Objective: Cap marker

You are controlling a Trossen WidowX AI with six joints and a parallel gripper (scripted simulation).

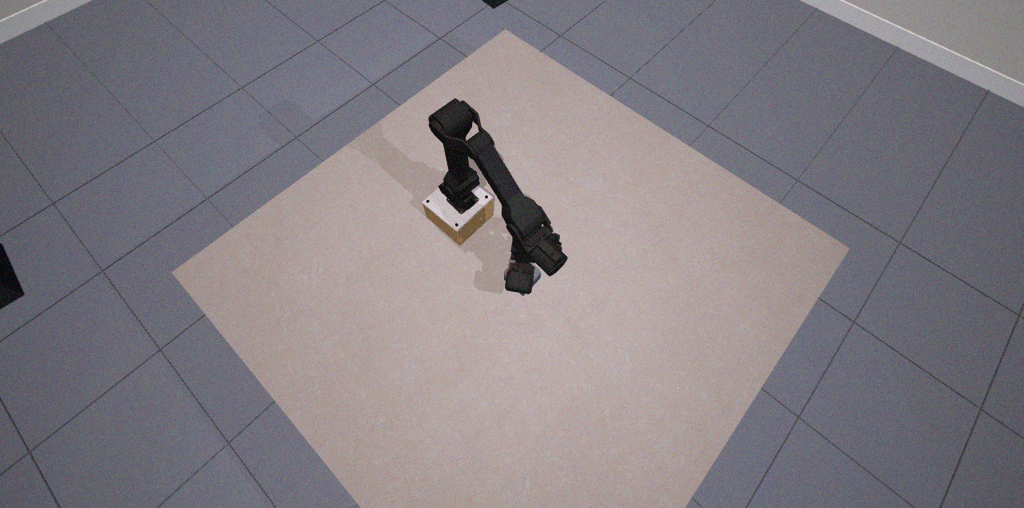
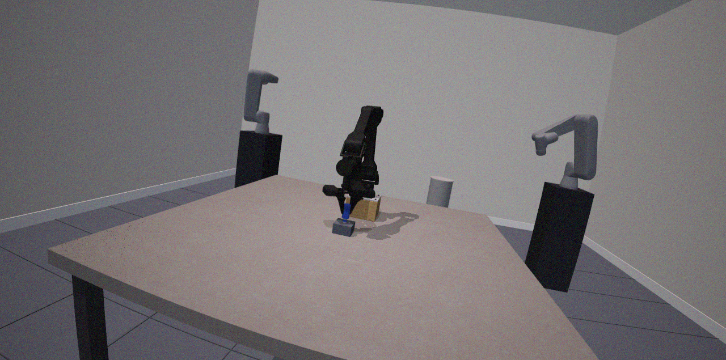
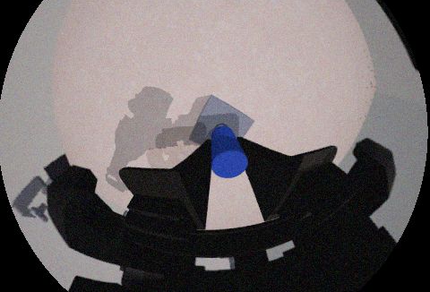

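Observation:
The blue cap [image 2: 346, 211] [image 3: 228, 164] is between my fingers, leaning slightly in the exterior view. My gripper [image 2: 346, 205] [image 3: 224, 141] is shut on it, low above the grey-blue holder block [image 2: 343, 228] [image 3: 245, 121] [image 1: 536, 278]. The cap's lower end is just above the block and in line with the marker. Hardly any of the marker shows between cap and block; the cap seems to be around it. Whether the cap is fully seated cannot be told. In the top view the arm hides the cap, the marker and most of the block.
My arm's wooden base box [image 1: 460, 224] [image 2: 366, 209] stands on the table [image 1: 615, 362] [image 2: 431, 276] behind the holder block. Two grey arms [image 2: 253, 96] [image 2: 585, 147] on black pedestals and a grey cylinder [image 2: 439, 191] stand beyond the table.

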